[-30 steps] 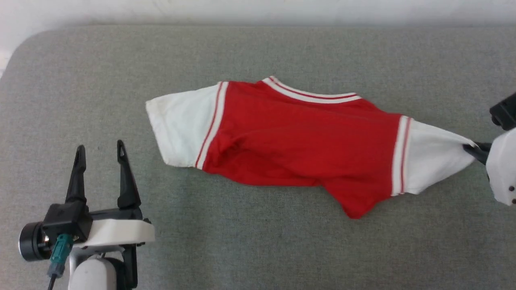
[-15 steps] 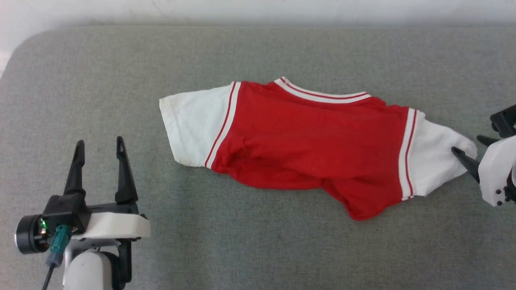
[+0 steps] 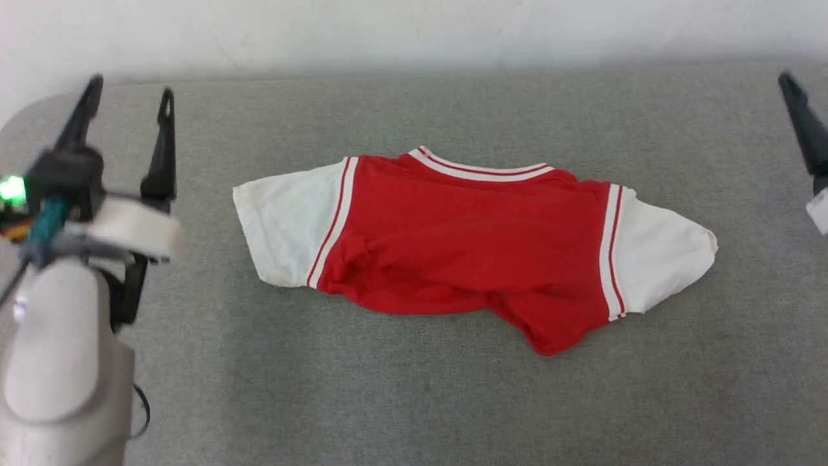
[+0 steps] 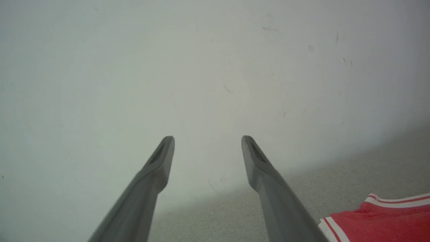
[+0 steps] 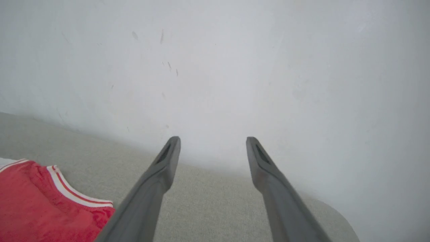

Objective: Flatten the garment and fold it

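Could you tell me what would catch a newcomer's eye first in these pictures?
First comes the red garment with white sleeves, lying rumpled across the middle of the grey padded surface, its striped collar toward the wall. Next come the left tool at the far left and the right tool at the far right, both open and apart from the cloth.

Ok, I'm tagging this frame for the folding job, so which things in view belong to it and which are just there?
Belongs to the job:
- garment, lying rumpled and unfolded, nothing holding it
- left gripper, open and empty
- right gripper, open and empty

Just there:
- grey surface under the garment
- white wall behind it
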{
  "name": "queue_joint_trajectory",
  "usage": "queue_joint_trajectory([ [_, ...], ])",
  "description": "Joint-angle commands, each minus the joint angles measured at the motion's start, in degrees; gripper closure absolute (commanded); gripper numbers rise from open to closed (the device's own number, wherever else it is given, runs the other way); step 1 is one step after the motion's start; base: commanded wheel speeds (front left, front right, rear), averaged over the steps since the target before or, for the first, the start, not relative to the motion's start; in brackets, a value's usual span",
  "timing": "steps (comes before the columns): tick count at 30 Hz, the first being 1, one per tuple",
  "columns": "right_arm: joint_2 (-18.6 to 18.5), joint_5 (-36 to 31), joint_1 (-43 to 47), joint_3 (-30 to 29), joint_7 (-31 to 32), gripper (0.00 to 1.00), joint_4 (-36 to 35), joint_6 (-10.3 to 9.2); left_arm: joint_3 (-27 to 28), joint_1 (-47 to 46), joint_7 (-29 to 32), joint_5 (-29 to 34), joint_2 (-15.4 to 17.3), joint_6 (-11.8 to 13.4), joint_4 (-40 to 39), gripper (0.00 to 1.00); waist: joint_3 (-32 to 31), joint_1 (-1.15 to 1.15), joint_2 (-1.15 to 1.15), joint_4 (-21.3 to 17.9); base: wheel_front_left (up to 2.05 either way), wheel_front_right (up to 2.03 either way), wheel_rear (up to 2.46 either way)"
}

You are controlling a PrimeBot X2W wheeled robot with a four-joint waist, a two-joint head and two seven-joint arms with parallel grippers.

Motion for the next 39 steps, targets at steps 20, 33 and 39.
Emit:
queue_joint_trajectory([
  [20, 22.5, -26.67, 23.78, -33.83, -0.31, 0.0, -34.53, -0.05, -34.24, -27.54, 56.19, -35.11, 19.65, -0.97, 15.34, 0.0, 11.11, 0.0, 0.0, -7.31, 0.0, 0.0, 0.0],
  [33, 22.31, -27.34, 19.78, -31.03, -0.31, 0.0, -31.1, -0.05, -44.14, -32.28, 69.98, -39.73, 24.01, -0.97, 20.35, 0.0, 16.39, 0.0, 0.0, -11.11, 0.0, 0.0, 0.0],
  [39, 20.53, -27.47, 18.58, -29.9, -0.31, 0.0, -29.36, -0.05, -47.51, -31.93, 69.92, -42.2, 24.5, -0.97, 20.33, 1.0, 15.0, 0.0, 0.0, -10.49, 0.0, 0.0, 0.0],
])
